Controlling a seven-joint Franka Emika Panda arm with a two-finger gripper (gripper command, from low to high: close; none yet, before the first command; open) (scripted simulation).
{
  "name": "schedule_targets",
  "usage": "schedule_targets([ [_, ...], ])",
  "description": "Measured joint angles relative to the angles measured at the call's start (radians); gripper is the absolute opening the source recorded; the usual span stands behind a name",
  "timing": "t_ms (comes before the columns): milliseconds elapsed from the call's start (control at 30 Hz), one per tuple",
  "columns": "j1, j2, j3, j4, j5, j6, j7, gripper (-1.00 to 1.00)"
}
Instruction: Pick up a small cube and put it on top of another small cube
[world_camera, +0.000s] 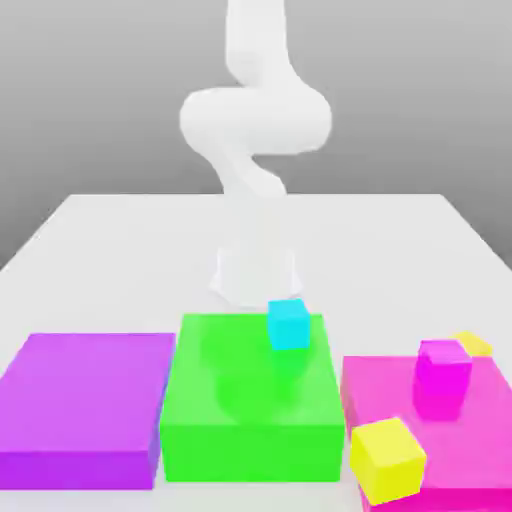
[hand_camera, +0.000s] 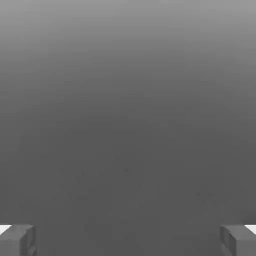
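The small golden-yellow cube (world_camera: 472, 343) sits at the far right corner of the pink platform (world_camera: 385, 388), partly hidden behind a magenta cube (world_camera: 443, 377). A bigger-looking lemon-yellow cube (world_camera: 387, 459) lies at that platform's front edge. A cyan cube (world_camera: 289, 324) rests on the green platform (world_camera: 250, 415), near its back. In the hand view my gripper (hand_camera: 128, 240) is open, its fingers (hand_camera: 17, 240) wide apart with only plain grey between them. The white arm (world_camera: 255, 120) rises behind the green platform and leaves the exterior view at the top.
A purple platform (world_camera: 85, 405) stands at the exterior view's left, beside the green one. All three platforms line the front of a white table (world_camera: 120, 230). The arm's base (world_camera: 257, 278) stands just behind the green platform.
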Motion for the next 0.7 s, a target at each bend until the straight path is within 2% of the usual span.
schedule_targets([
  [233,0.123,0.254,0.148,-0.115,0.075,0.144,0.077,0.00],
  [433,0.215,0.466,0.300,-0.212,0.080,0.266,0.185,0.00],
  [567,0.269,0.616,0.399,-0.278,0.018,0.350,0.302,0.00],
  [700,0.379,0.777,0.429,-0.342,-0.134,0.430,0.484,0.00],
])
